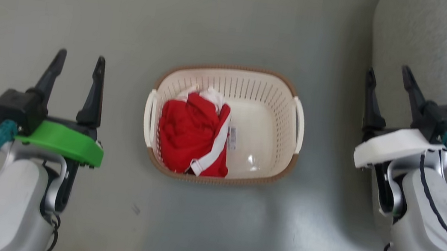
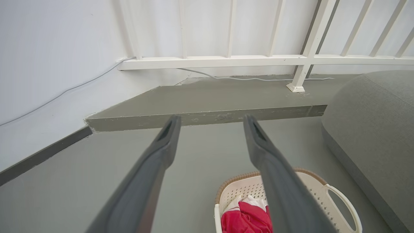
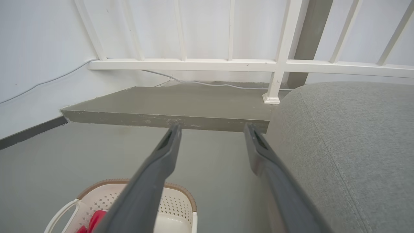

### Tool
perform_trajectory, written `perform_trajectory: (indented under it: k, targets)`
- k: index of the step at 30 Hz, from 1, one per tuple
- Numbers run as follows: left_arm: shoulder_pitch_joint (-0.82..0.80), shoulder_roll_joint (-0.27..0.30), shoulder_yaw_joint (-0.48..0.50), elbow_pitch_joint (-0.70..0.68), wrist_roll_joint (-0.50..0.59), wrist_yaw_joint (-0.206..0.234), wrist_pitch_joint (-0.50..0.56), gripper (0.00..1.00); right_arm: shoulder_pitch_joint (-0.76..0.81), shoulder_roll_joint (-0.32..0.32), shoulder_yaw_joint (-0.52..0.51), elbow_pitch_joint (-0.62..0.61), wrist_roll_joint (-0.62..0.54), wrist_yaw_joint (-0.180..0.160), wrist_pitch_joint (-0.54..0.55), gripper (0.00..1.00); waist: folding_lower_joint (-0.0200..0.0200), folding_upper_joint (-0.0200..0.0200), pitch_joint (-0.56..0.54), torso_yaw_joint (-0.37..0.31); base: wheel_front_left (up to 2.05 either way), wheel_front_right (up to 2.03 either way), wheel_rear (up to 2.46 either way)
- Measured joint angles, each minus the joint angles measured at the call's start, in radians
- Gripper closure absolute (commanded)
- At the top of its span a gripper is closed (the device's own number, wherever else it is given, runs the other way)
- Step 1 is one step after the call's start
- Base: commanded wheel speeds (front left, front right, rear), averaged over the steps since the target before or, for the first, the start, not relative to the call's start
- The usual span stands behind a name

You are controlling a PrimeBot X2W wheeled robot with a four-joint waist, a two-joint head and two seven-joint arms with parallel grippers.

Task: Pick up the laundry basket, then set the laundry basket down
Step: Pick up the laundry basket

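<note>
Squarely between the two arms, the laundry basket (image 1: 254, 87) sits upright on the grey floor (image 1: 237, 19), well apart from both grippers. A crumpled red garment (image 1: 189, 136) with white trim lies in its left half. The left gripper (image 1: 81, 56) hovers to the basket's left, jaws spread wide and empty. The right gripper (image 1: 388, 69) hangs to its right, jaws likewise wide and empty, just beside a grey upholstered cushion (image 1: 441, 42).

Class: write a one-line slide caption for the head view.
The laundry basket, holding a red garment, sits on the grey floor between the open left gripper and open right gripper.
</note>
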Motion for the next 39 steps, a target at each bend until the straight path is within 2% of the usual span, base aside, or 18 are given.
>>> perform_trajectory:
  k: [13, 21, 29, 39]
  targets:
    - [-0.124, 0.000, 0.002, 0.025, -0.018, -0.036, 0.011, 0.00, -0.126, 0.021, 0.008, 0.024, -0.010, -0.008, -0.002, 0.00, 0.0001, 0.0000, 0.187, -0.002, 0.00, 0.00, 0.00]
    - [-0.264, 0.000, 0.004, 0.067, -0.038, -0.078, 0.042, 0.00, -0.258, 0.025, 0.016, 0.054, -0.021, -0.008, 0.003, 0.00, 0.0001, 0.0000, 0.302, -0.002, 0.00, 0.00, 0.00]
    - [-0.353, -0.011, -0.015, 0.188, -0.064, -0.108, 0.067, 0.00, -0.343, 0.041, 0.053, 0.174, -0.023, 0.012, 0.020, 0.00, 0.0001, 0.0000, 0.396, -0.006, 0.00, 0.00, 0.00]
    - [-0.391, -0.038, -0.081, 0.376, -0.094, -0.132, 0.129, 0.00, -0.383, 0.068, 0.114, 0.354, -0.024, 0.041, 0.052, 0.00, 0.0000, 0.0000, 0.453, -0.027, 0.00, 0.00, 0.00]
